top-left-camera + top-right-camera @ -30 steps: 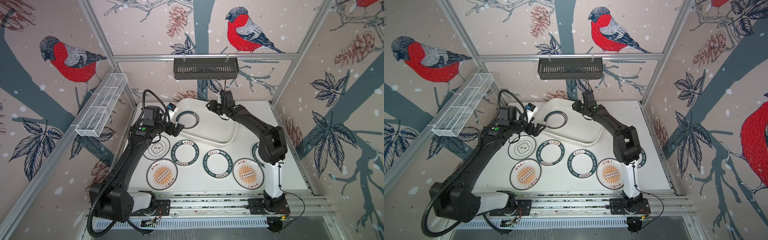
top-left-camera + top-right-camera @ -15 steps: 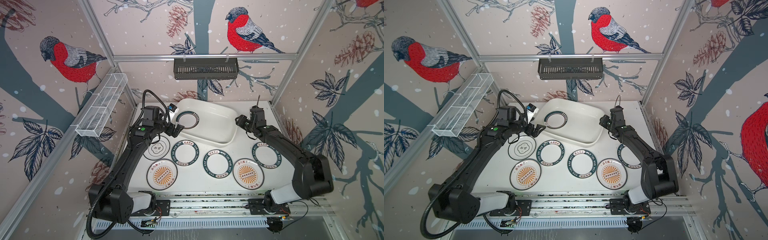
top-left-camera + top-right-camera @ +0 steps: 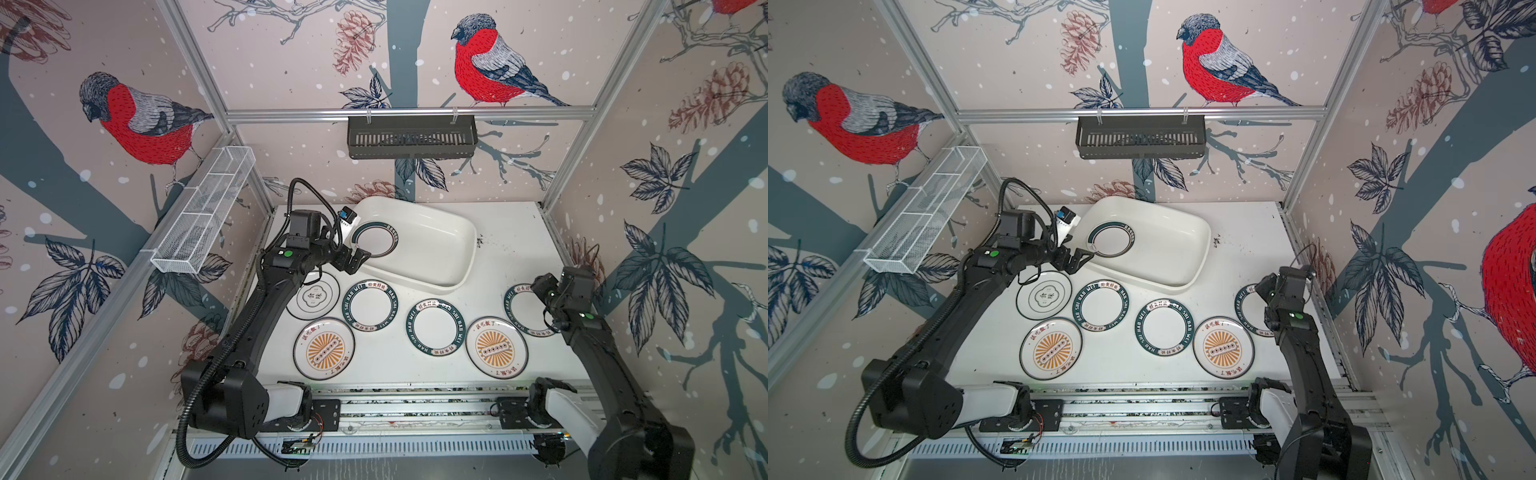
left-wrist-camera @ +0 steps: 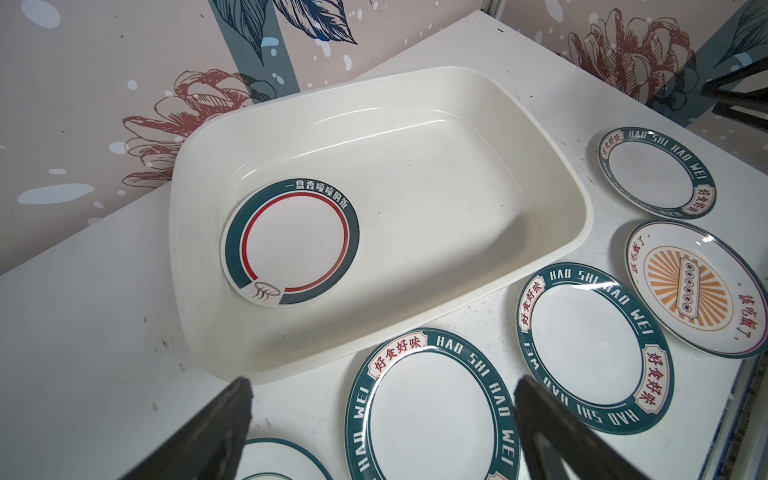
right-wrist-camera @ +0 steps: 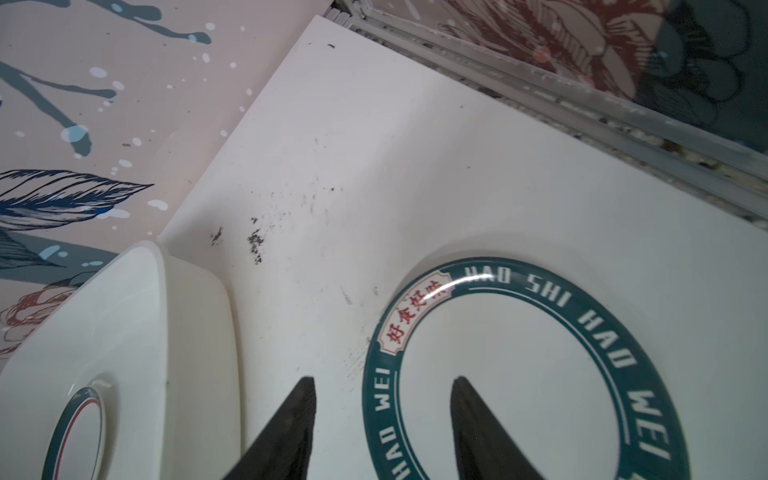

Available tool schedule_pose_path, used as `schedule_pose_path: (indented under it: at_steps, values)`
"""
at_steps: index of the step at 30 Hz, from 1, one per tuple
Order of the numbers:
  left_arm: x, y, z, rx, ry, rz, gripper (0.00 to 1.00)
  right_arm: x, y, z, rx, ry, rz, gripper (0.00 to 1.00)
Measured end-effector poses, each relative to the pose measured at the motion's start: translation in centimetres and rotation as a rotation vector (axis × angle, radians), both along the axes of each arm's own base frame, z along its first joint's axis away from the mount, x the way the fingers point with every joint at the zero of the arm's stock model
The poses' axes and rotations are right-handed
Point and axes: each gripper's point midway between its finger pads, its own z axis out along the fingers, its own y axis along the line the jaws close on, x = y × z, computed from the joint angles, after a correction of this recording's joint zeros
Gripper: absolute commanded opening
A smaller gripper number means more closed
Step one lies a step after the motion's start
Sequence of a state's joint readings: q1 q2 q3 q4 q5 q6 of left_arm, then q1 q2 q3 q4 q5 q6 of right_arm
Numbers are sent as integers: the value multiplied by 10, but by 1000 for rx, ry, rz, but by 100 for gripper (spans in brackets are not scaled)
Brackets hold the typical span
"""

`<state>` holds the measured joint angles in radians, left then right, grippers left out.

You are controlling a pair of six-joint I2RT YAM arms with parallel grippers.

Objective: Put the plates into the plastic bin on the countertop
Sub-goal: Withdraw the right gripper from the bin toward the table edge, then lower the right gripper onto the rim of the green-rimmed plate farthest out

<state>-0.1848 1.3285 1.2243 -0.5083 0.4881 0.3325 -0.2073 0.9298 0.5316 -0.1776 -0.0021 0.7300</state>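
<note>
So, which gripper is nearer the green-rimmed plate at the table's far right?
Right. The right gripper hangs over the rim of that plate; the left gripper is far off, beside the plastic bin.

black slatted basket [image 3: 411, 137]: hangs on back rail [image 3: 291, 115] | white wire-mesh basket [image 3: 203, 216]: on left rail [image 3: 124, 280]

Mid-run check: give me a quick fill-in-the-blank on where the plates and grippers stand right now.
1. The plastic bin holds ___ plate.
2. On the countertop outside it lie ___ plates.
3. ___ of those are orange sunburst plates.
4. The left gripper and right gripper both stand ___, holding nothing.
Missing words: one; six; two; open.
</note>
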Motion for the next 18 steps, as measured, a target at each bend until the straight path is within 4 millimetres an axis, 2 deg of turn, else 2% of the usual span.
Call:
schedule_pose_path:
  at_steps: [8,12,18]
  values:
    - [10,-7,1,-7,27,-17,97,-38,-43,-38,64,66,-166,56]
    - [12,-10,1,-10,36,-26,97,-54,-64,-47,84,85,-248,56]
    - [9,-13,-3,-6,54,-37,97,-77,-82,-61,109,118,-320,55]
